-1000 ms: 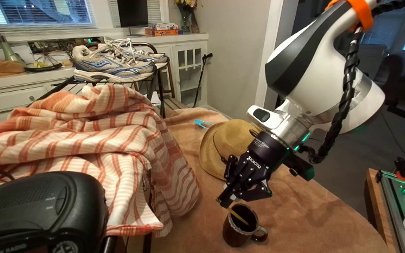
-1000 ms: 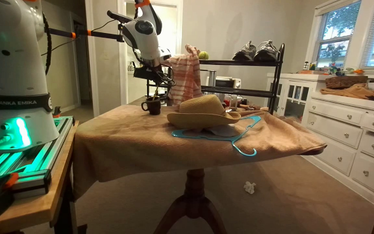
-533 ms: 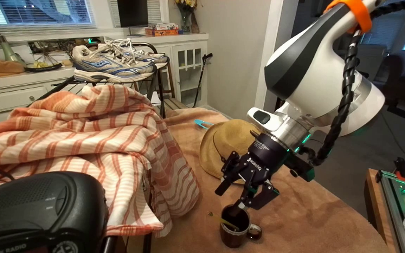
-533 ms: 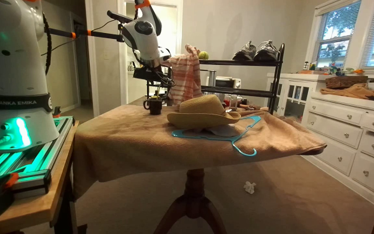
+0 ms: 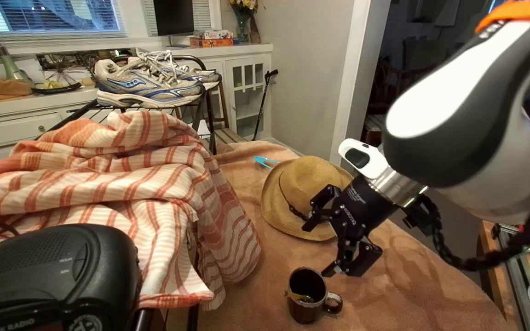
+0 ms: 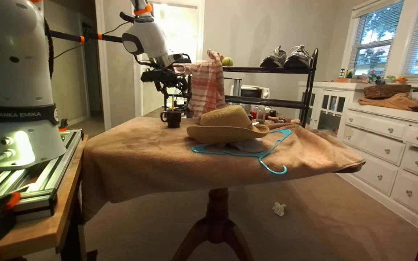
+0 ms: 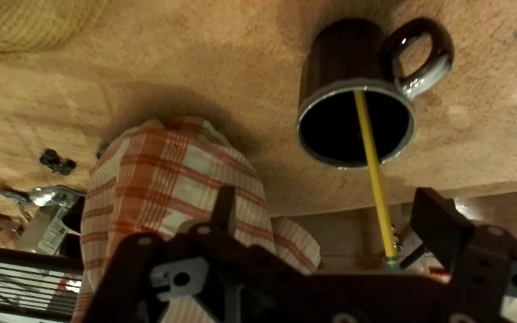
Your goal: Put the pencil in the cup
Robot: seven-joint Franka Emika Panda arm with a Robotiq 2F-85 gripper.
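Note:
The dark glossy cup (image 5: 302,315) stands upright on the tan cloth with its handle to one side, and it also shows as a small cup (image 6: 173,120) beyond the hat. Inside it leans the yellow pencil (image 7: 376,184), its lower end in the cup and its eraser end sticking out over the rim; in an exterior view the pencil (image 5: 298,296) rests against the rim. My gripper (image 5: 319,248) hangs above and beside the cup, jaws wide apart. In the wrist view the gripper (image 7: 326,202) has the pencil showing across its gap, touching neither finger.
A straw hat (image 5: 308,188) lies on the table close behind the gripper. A striped cloth (image 5: 154,184) drapes over a rack beside the cup, with a black clock radio (image 5: 53,276) in front. A blue hanger (image 6: 227,153) lies near the table's edge.
The jaws were shut on the pencil's upper end; they have opened and let it go, and it now leans in the cup. The cup shifted slightly. My gripper has drawn back from it.

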